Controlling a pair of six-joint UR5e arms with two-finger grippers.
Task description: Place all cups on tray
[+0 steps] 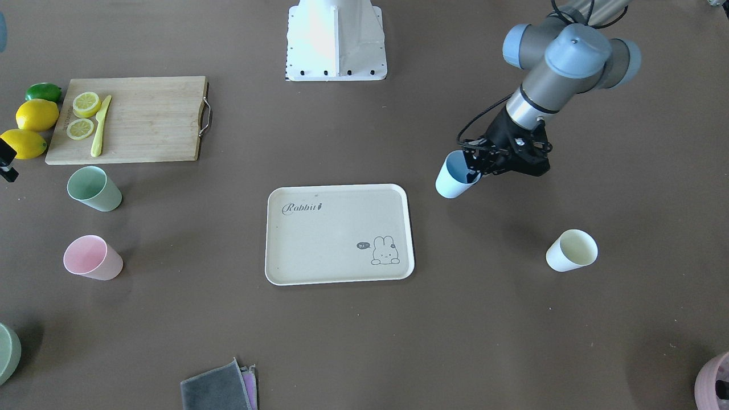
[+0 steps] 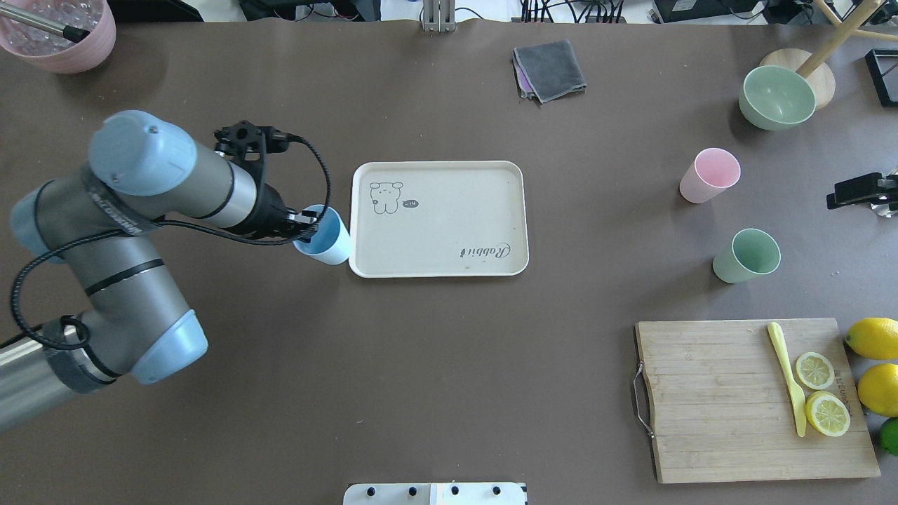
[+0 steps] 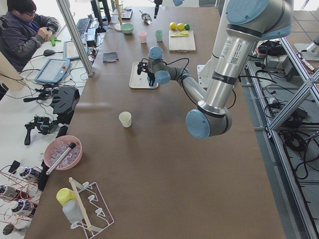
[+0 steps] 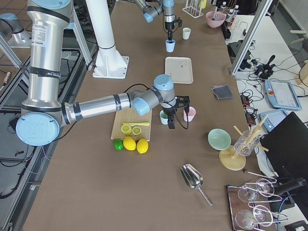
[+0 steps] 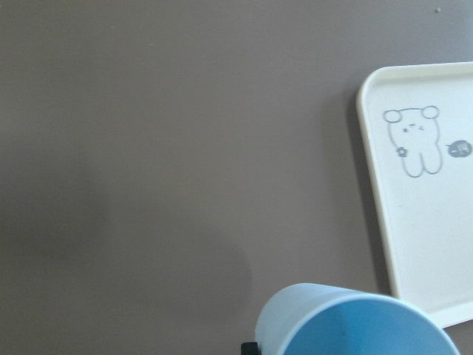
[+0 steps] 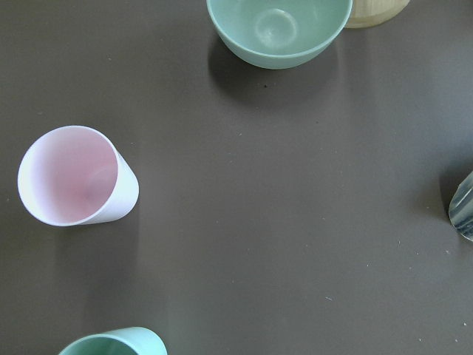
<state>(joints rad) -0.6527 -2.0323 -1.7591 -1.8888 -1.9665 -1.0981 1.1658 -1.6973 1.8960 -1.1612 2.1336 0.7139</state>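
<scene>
Just off the cream Rabbit tray point(image 1: 330, 245), the left claw point(image 1: 474, 168) is closed on the rim of the light blue cup point(image 1: 454, 181), which it holds tilted. The front-facing view shows a strip of brown table point(image 1: 364, 341) between cup and tray. The overhead view instead sets the cup against the tray's short edge, the one nearest the bunny drawing. Whether the cup's base touches the table cannot be told. The pale yellow cup point(image 1: 571, 250) stands upright on the robot's left side, well apart from the tray. The overhead view hides it behind the left arm, so only the front-facing and side views show it. The pink cup point(image 1: 93, 257) and the sage green cup point(image 1: 94, 188) stand upright near each other on the robot's right side. The green one is nearer the wooden cutting board point(image 1: 142, 119), which carries two lemon slices point(image 1: 83, 117) and a yellow knife point(image 1: 100, 126). The right claw point(image 4: 178, 115) hangs over these two cups in the exterior right view, and its fingers are fully parted. Its wrist camera looks down into the pink cup, catches the green cup's rim at the bottom edge and takes in a green bowl point(image 6: 277, 29) at the top.
</scene>
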